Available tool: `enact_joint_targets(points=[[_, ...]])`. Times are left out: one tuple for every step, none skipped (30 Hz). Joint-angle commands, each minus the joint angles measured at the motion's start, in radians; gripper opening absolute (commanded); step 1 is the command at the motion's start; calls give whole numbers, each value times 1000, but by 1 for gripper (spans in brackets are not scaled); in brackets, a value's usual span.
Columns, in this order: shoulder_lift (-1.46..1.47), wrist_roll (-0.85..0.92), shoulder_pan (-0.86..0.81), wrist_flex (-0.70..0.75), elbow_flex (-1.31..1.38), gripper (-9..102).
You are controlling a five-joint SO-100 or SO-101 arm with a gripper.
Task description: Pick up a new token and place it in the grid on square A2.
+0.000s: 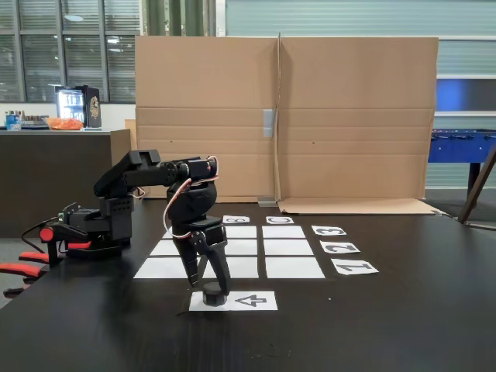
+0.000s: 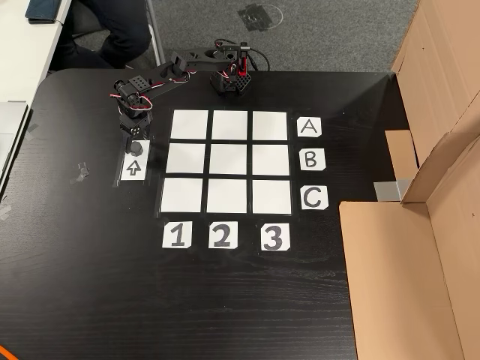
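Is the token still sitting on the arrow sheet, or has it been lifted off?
On the sheet. In the fixed view the token rests on the arrow sheet, with the claw lowered around it; whether the claw grips it cannot be told.

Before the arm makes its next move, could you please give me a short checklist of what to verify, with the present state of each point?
1. Token is on the arrow sheet, at its left end in the fixed view: ok.
2. Gripper is down at the token, one finger on each side: ok.
3. Jaws closed firmly on the token: cannot tell; the gap is too dark and small to read.
4. Square A2, top row, middle column in the other view, is free of any token: ok.
5. Rest of the grid is also free of tokens: ok.
6. Path from the arrow sheet to A2 has nothing standing in it: ok.
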State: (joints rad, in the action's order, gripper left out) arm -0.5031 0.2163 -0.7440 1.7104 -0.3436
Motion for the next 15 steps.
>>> enact_joint_targets(points=[[-8,6,-11,0,38,29],[-8,6,-11,0,40,29],[-8,6,-11,0,40,29],[-8,6,-11,0,41,29],[-6,6,-12,0,43,29],[-6,6,-12,0,43,28],[-6,6,-12,0,43,28],[-6,6,-12,0,43,29],[-6,5,-14,0,43,31],[-5,5,-14,0,44,32],[-3,5,-15,0,48,32],[0,5,-17,0,54,32],[3,5,-18,0,60,32],[8,5,-18,0,66,32],[9,5,-21,0,71,32]])
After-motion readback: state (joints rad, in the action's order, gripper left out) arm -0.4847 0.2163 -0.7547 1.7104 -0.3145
